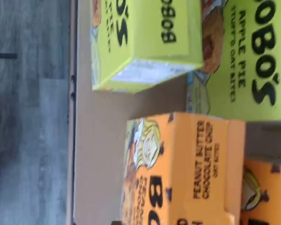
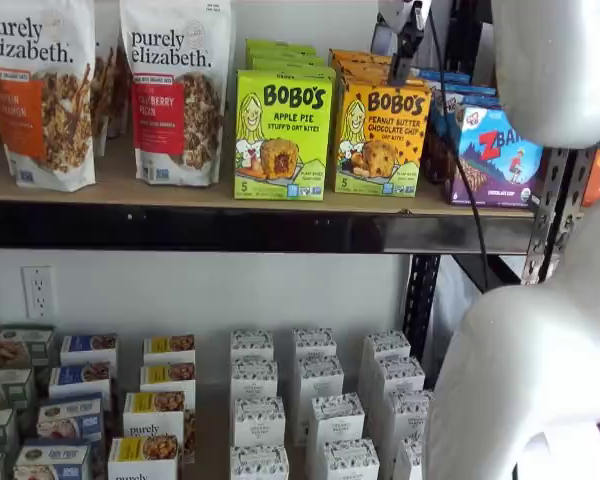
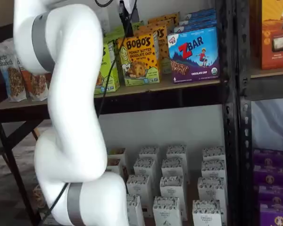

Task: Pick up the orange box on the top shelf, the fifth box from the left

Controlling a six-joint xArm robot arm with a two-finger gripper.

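The end effector (image 2: 408, 50) hangs above the orange box (image 2: 381, 138), black fingers seemingly side-on, so I take it the jaws stand apart, empty. The box lies directly below, upright on the top shelf (image 2: 250, 228) between the Apple Pie carton (image 2: 282, 134) and ZBar box (image 2: 497, 155), long axis vertical, printed face pointing outward

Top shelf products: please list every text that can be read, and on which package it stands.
"BOBO'S PEANUT BUTTER CHOCOLATE CHIP", green "5": the orange box.
"BOBO'S APPLE PIE STUFF'D OAT BITES": the lime-green box.
"ZBAR", "CHOCOLATE CHIP": the blue box.
"purely elizabeth.": the two granola bags.
Smaller print on all packages, and the white cartons below the top shelf, are too small to read.
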